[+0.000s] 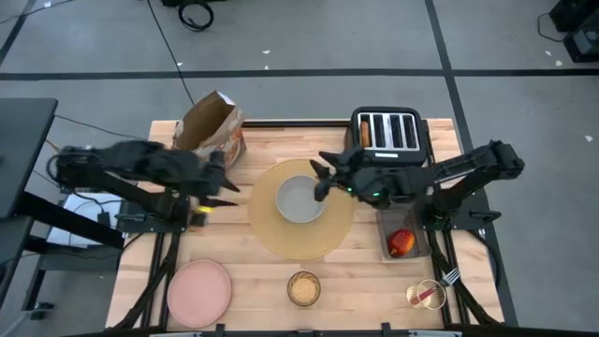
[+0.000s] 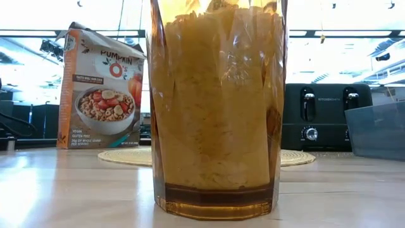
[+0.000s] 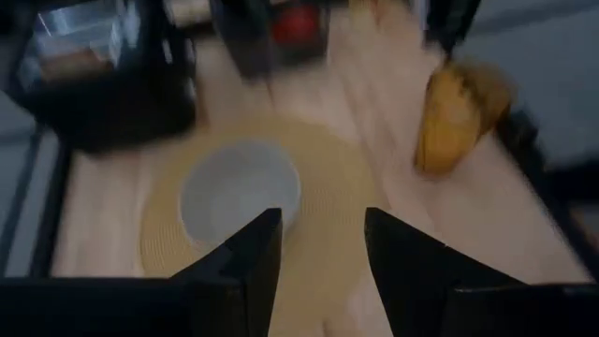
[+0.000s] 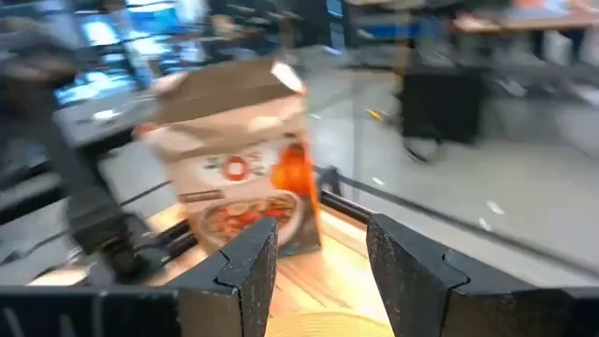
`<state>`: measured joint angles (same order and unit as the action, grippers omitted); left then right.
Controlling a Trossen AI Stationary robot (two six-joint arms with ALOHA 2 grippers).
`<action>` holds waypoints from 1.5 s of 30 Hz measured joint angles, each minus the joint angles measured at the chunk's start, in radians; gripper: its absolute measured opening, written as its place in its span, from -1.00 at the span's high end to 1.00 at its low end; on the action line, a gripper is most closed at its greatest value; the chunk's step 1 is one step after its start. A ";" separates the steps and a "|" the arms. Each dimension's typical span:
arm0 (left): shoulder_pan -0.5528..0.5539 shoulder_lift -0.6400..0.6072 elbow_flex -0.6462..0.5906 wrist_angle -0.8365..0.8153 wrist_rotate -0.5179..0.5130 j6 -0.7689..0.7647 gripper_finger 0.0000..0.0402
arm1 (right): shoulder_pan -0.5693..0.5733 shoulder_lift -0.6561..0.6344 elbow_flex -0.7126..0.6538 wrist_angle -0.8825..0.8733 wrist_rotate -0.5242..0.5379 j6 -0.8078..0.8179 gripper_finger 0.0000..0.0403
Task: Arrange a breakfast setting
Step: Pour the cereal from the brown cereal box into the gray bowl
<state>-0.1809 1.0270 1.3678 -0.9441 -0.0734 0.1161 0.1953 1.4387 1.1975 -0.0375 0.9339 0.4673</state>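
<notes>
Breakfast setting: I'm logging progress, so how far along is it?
Done: the grey bowl sits on the tan placemat. In hand: nothing; the right gripper hovers open by the bowl, the left gripper open beside the mat. Left: pink plate, amber glass, fork and apple remain off the mat.

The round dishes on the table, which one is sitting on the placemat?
The grey bowl: it alone sits on the tan placemat. The pink plate lies on bare wood.
</notes>
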 joint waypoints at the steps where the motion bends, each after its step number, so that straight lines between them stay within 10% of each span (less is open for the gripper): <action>1: 0.002 -0.026 0.000 0.012 0.000 -0.001 0.19 | -0.007 0.025 0.034 -0.026 0.017 0.080 0.14; 19: -0.026 -0.231 -0.001 -0.014 0.000 -0.183 0.19 | -0.036 0.316 0.270 0.131 0.119 0.556 0.14; 39: -0.025 -0.233 -0.001 -0.009 -0.001 -0.199 0.19 | -0.052 0.369 0.270 0.420 0.180 0.362 0.14; 45: -0.025 -0.233 -0.001 -0.009 -0.001 -0.202 0.19 | -0.073 0.369 0.269 0.443 0.019 0.396 0.14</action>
<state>-0.2062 0.7937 1.3670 -0.9531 -0.0742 -0.0856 0.1224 1.8080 1.4670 0.4052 0.9527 0.8630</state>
